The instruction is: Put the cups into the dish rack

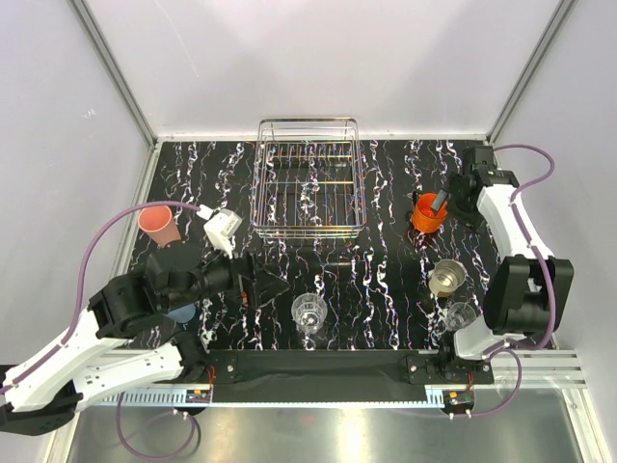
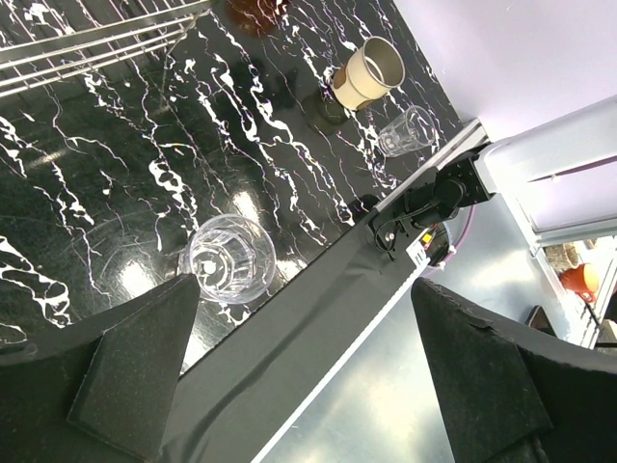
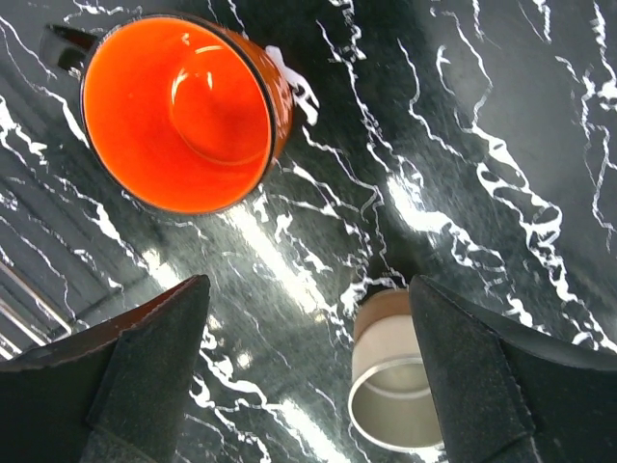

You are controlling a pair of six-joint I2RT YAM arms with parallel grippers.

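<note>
The silver wire dish rack (image 1: 308, 183) stands at the back middle and holds no cups; its bars show in the left wrist view (image 2: 87, 39). The orange mug (image 1: 428, 214) (image 3: 178, 111) stands right of it. My right gripper (image 1: 441, 201) (image 3: 308, 376) is open and empty just above the mug. A beige metallic cup (image 1: 447, 278) (image 3: 395, 386) (image 2: 371, 72) and a clear glass (image 1: 461, 314) (image 2: 405, 130) stand nearer. My left gripper (image 1: 275, 286) (image 2: 308, 386) is open and empty, just left of another clear glass (image 1: 308, 313) (image 2: 229, 258). A salmon-pink tumbler (image 1: 159, 225) stands far left. A light blue cup (image 1: 179, 313) is partly hidden under the left arm.
A white block (image 1: 222, 231) on the purple cable lies left of the rack. A black strip (image 1: 318, 367) and metal rail run along the table's near edge. Grey walls close in the back and sides.
</note>
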